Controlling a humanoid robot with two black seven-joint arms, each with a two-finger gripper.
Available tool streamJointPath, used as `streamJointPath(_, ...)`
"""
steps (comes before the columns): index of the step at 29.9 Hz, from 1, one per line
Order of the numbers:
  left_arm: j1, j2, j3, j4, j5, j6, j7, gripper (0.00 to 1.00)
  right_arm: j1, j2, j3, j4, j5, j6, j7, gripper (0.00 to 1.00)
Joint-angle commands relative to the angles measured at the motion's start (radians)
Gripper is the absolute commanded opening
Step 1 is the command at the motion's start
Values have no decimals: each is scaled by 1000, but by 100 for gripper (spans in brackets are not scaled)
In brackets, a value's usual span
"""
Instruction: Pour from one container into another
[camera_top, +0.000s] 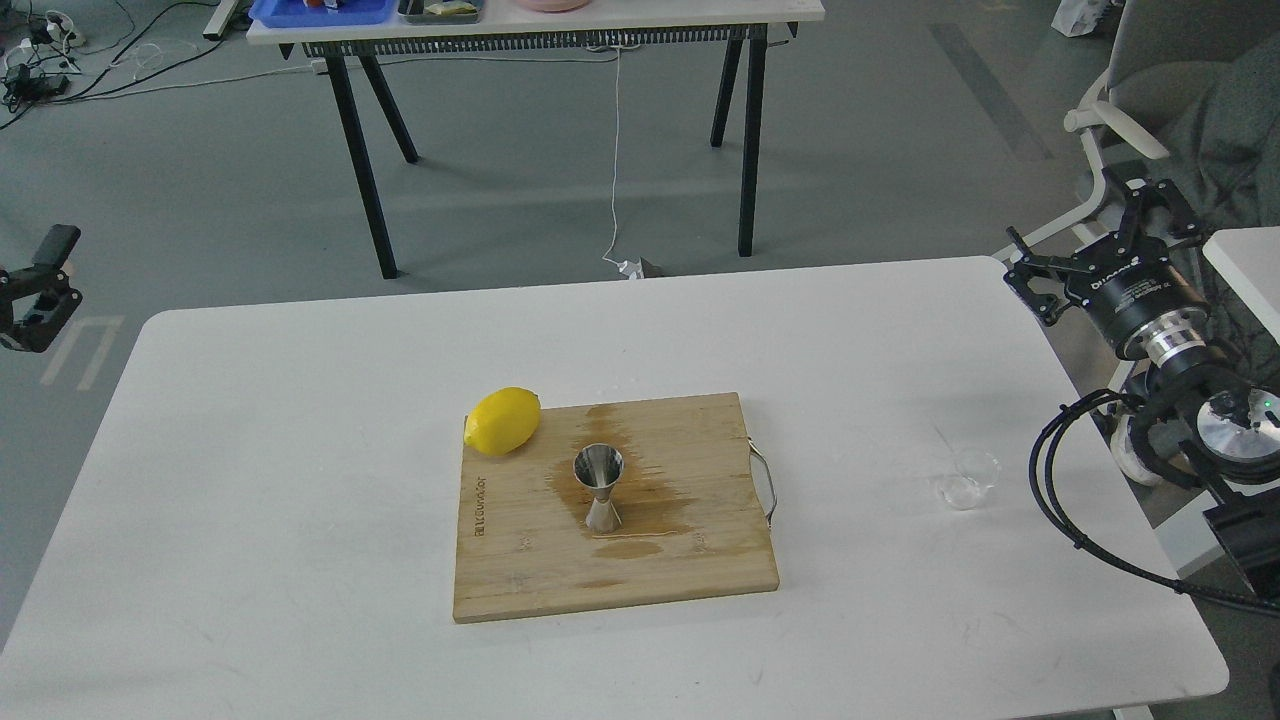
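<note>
Steel caught the light at the middle of the bamboo cutting board (520, 560), where the jigger (601, 487) stood upright on one cone with its upper mouth open to the ceiling. A darker wet-looking stain spread across the wood around and behind its foot, and a lemon (502, 421) lay at the board's far left corner, partly over the edge. Whether the jigger held any liquid could not be made out from above.

The glass cup (968, 478) sat on the white counter (250, 450), well to the right of the board and near the counter's right edge. It appeared to lie tipped rather than upright, though its clear walls made that hard to confirm, and nothing could be seen inside it.

The right hand (1085, 235) hung beyond the counter's right side, above and apart from the cup, its fingers spread and gripping nothing. The left hand (40, 290) showed only at the far left margin, off the counter; whether it was open or closed could not be told.

As a judgement, either the pour was over, with the stain a spill and the cup set aside, or it remained undone. If undone, the cup would need grasping, carrying to the jigger and tilting over its mouth.
</note>
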Motion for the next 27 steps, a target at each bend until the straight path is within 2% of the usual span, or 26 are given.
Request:
streamJointPath(1,2,-5,3,0,-1,0,0,99,-35,-6,48,70,177,0,3,98)
streamJointPath(5,1,-26,38,0,1,0,0,99,-110,-8,160,208,212,0,3,98)
streamJointPath(9,1,-48,46,0,26,0,0,99,-199,-31,262,369,212,-362,3,98)
streamJointPath(13,4,-51,46,2,36,0,0,99,-313,-63,302,457,212,-565,-5,98)
streamJointPath(20,7,-55,48,11,38,0,0,99,-483,-135,325,584,214,-706,-48,98)
streamJointPath(27,12,-68,48,17,53,0,0,99,-561,-151,304,586,211,-802,-107,98)
